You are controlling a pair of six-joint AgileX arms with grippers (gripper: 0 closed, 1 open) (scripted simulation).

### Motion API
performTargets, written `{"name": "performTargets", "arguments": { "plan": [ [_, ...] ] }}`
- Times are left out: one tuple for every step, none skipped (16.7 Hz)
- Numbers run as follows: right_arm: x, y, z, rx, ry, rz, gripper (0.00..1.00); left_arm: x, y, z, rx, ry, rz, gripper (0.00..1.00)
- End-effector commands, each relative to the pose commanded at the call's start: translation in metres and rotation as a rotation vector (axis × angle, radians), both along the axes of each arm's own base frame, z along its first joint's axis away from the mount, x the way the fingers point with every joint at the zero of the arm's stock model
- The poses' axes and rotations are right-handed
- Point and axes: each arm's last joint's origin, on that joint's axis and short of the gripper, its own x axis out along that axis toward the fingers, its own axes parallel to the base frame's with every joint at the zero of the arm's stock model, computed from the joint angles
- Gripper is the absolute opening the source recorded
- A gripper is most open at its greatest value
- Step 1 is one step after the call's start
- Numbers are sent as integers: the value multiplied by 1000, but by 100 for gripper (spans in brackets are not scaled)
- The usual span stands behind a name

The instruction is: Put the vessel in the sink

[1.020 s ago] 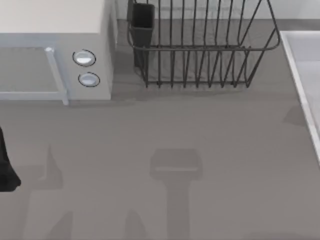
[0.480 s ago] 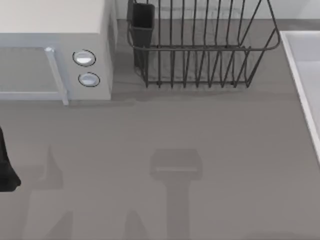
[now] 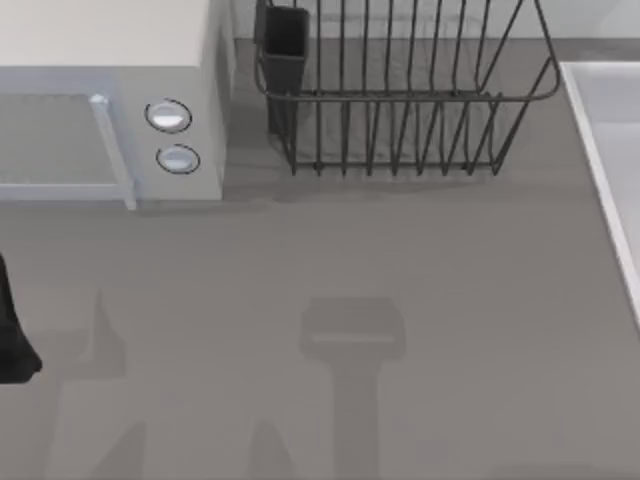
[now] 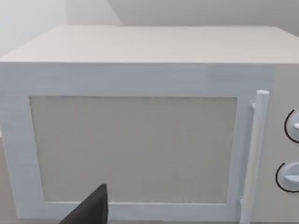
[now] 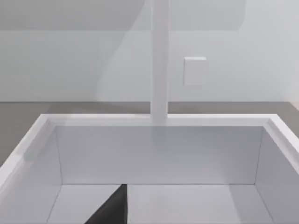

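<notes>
Pale sink (image 5: 159,154) beneath right jaws (image 5: 110,210) | clench: cannot tell | left arm (image 3: 12,330) parked

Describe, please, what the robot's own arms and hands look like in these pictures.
Little of them is visible. A plain black, angular piece of the left arm sits at the top view's left edge. Each wrist view shows one dark, matte, pointed finger tip: the left hand and the right hand. No cables or markings can be made out.

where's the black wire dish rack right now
The black wire dish rack stands at the far edge of the grey table in the top view, between the white microwave on its left and the pale sink on its right.
</notes>
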Motion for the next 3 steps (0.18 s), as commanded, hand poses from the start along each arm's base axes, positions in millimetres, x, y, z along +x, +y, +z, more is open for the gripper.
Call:
{"name": "performTargets", "arguments": {
  "plan": [
    [0,0,0,0,0,0,100,0,0,0,0,0,0,100],
    [0,0,0,0,0,0,100,0,0,0,0,0,0,100],
    [0,0,0,0,0,0,100,0,0,0,0,0,0,100]
  ]
}}
